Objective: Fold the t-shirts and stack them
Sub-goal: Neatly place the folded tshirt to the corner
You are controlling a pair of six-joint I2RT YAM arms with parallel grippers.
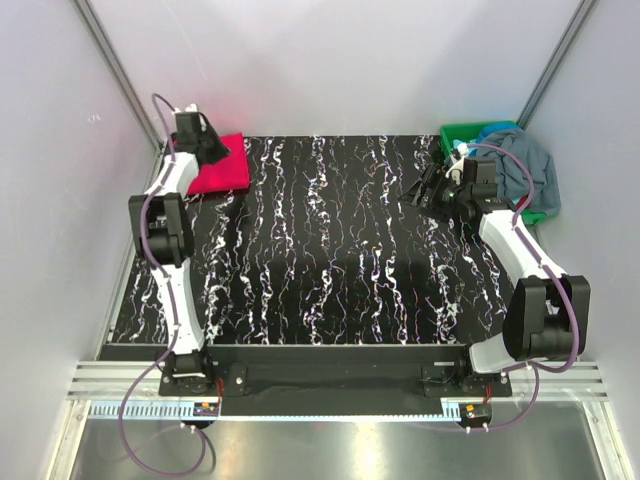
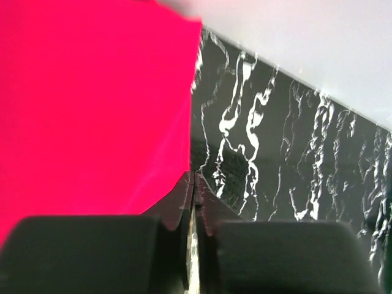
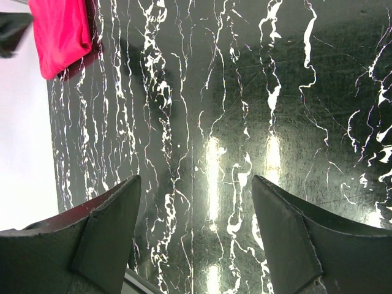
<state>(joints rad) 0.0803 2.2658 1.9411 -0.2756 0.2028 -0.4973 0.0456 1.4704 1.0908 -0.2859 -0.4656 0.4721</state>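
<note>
A folded magenta t-shirt (image 1: 222, 165) lies at the table's back left corner; it fills the left of the left wrist view (image 2: 92, 104) and shows far off in the right wrist view (image 3: 60, 32). My left gripper (image 1: 210, 148) hovers at its near edge, shut and empty (image 2: 194, 179). A slate grey-blue t-shirt (image 1: 528, 165) hangs over the green bin (image 1: 462, 134) at the back right, with a bit of teal-blue cloth (image 1: 496, 131) at its top. My right gripper (image 1: 428, 187) is open and empty (image 3: 195, 184) over bare table, just left of the bin.
The black marbled table (image 1: 330, 240) runs between white walls on the left, back and right. The arm bases sit on a rail at the near edge (image 1: 330, 380).
</note>
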